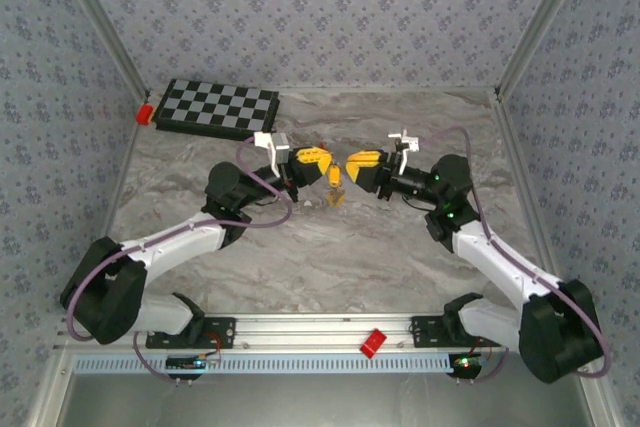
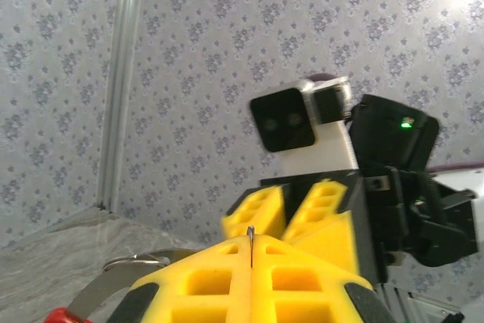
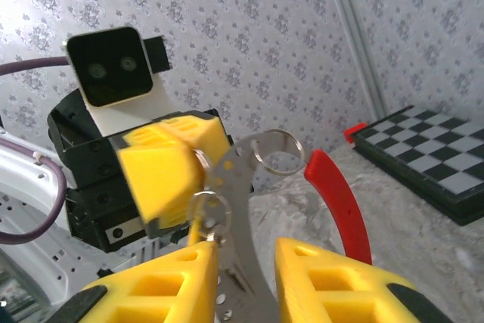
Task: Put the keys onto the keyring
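Both arms meet above the table's middle. My left gripper is shut on the keyring's thin metal edge, held upright between its yellow fingers. In the right wrist view the keyring is a flat grey band with a red-sleeved arc, and two small split rings hang on it. My right gripper is open, one finger on each side of the band. A yellow-headed key hangs between the two grippers. A yellow sliver shows under the lower split ring.
A folded checkerboard lies at the back left, with a small red block at its left end. Another red block sits on the front rail. Patterned walls enclose the marble table.
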You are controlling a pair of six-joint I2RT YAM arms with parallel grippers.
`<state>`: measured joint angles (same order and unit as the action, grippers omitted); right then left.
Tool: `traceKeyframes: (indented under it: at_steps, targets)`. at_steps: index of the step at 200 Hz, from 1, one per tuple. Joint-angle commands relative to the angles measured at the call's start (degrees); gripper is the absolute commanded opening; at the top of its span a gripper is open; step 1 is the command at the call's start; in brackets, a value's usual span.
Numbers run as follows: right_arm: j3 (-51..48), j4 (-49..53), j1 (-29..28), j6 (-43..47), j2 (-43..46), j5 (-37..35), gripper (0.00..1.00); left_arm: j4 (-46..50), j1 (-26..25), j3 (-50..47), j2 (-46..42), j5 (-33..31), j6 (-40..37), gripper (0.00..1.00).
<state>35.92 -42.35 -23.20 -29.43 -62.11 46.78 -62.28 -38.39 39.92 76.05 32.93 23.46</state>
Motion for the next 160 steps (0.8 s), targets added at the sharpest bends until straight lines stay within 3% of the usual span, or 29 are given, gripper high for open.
traceKeyframes:
  at_steps: [1, 21, 40, 55, 109, 160]
  targets:
    - [-0.9, 2.9, -1.0, 3.2, 2.9, -3.7, 0.27, 1.7, -0.4, 0.4, -1.9, -4.1, -3.4, 0.0]
    - [-0.6, 7.4, -3.2, 6.6, 4.5, -7.8, 0.35, 5.4, -0.4, 1.0, -2.7, -7.9, -5.4, 0.0]
    - [0.8, 17.2, -8.9, 14.2, 6.8, -20.8, 0.47, 7.4, -0.8, 1.1, -3.1, -11.3, -6.9, 0.0]
    - [0.5, 18.5, -12.7, 17.9, 7.8, -28.6, 0.57, 8.3, -1.0, 1.1, -3.2, -13.5, -7.8, 0.0]
    - [1.7, 20.0, -25.9, 28.5, 5.1, -56.0, 0.59, 8.2, -1.4, 1.0, -3.5, -14.9, -8.7, 0.0]
    - [2.9, 14.2, -33.6, 35.5, -2.7, -72.4, 0.61, 8.2, -1.5, 1.0, -4.4, -14.0, -8.4, 0.0]
